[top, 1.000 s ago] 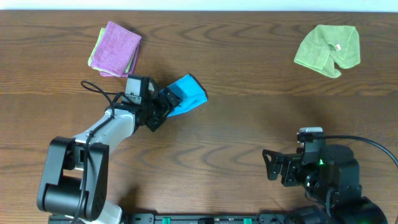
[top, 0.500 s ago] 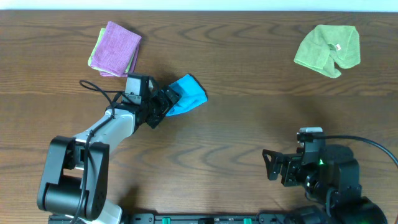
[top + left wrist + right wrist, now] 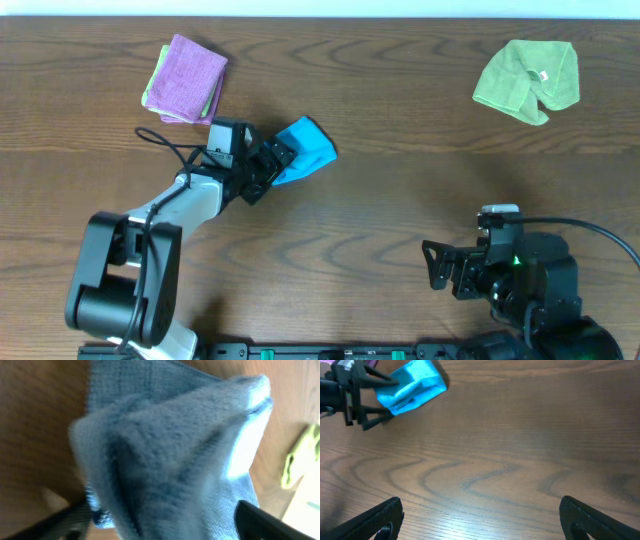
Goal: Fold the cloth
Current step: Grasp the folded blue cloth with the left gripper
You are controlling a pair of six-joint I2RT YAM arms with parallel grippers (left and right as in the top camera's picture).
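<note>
Closing on the cloth (image 3: 307, 149), left hand (image 3: 270, 166) still open.

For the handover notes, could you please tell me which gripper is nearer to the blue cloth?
Left. The left gripper is at the blue cloth, fingers around its near end; the right gripper sits open, far off near the table's front edge.

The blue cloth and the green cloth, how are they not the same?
The blue cloth is bunched up small with the left gripper at its edge; the green cloth lies spread wider with nothing touching it. The blue cloth sits left of the table's middle, while the green cloth is at the far right corner. The green cloth shows a small white tag; no tag shows on the blue cloth. Both look soft and rest on the wooden table.
</note>
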